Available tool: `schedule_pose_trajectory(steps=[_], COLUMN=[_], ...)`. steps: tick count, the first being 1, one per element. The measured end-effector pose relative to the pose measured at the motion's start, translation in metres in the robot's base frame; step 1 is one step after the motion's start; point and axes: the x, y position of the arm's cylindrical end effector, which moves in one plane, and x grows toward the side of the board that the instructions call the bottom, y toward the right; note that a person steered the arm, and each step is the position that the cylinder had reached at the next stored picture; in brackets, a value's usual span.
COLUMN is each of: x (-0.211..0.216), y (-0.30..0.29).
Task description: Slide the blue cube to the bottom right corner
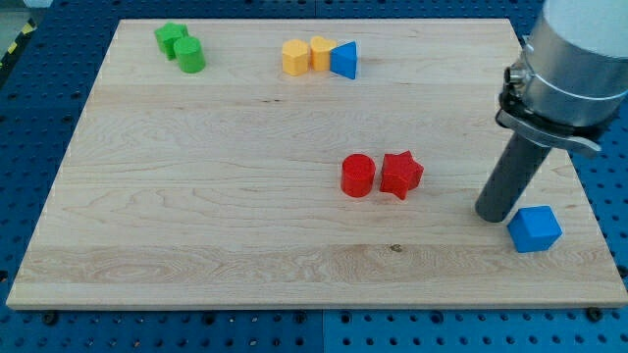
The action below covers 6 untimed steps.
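The blue cube lies on the wooden board near its right edge, toward the view's bottom right. My tip rests on the board just left of the blue cube and a little above it, close to its upper left corner; whether it touches the cube I cannot tell. The dark rod rises from the tip up to the grey arm body at the view's top right.
A red cylinder and a red star sit side by side mid-board. A blue triangular block, a yellow block and a yellow hexagonal block cluster at the top centre. Two green blocks sit top left.
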Motion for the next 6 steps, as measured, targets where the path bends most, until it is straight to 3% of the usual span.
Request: schedule_pose_trajectory(steps=[6], x=[0.028], y=[0.026])
